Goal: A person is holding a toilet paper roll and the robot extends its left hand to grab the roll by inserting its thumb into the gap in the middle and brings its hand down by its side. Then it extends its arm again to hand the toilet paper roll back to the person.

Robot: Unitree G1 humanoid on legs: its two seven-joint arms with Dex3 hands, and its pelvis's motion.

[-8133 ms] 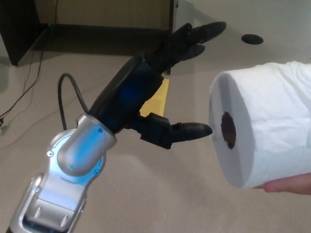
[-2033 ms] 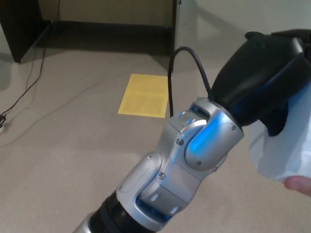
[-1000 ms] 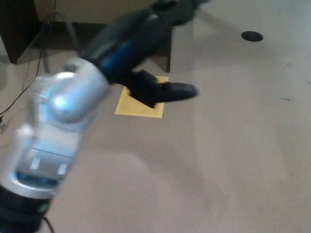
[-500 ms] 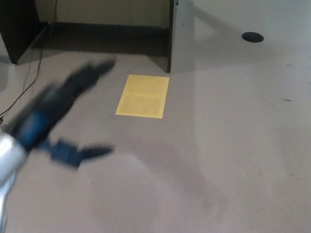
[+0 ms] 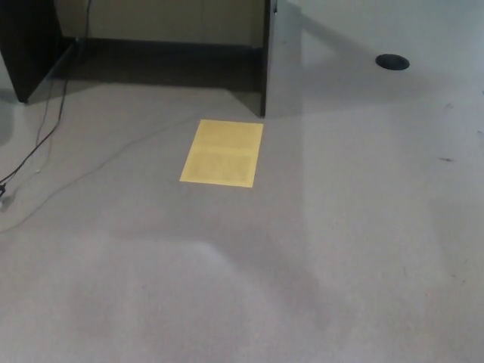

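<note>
A: On the floor (image 5: 318, 249), what shows?

B: Grey carpet fills most of the head view. A yellow sheet of paper (image 5: 222, 153) lies flat on it, a little left of centre, its long sides running away from the camera.

A: And beyond the sheet?

B: A dark piece of furniture (image 5: 151, 30) stands along the top edge, with one dark upright panel (image 5: 265, 57) coming down just beyond the sheet's far right corner. The panel and the sheet are near each other but apart.

A: Anything else on the carpet?

B: A thin cable (image 5: 30, 151) trails along the left side, running from the furniture toward the left edge. At top right there is a small dark round disc (image 5: 392, 62) set in the floor, well apart from the sheet.

A: Where is the toilet paper roll?

B: It does not show in this view, and neither does the person.

A: The robot's hands, then? How do the fingers stand?

B: Neither the left hand nor the right hand is in the picture, so I cannot tell whether the fingers are spread or closed, or whether they hold anything.
</note>
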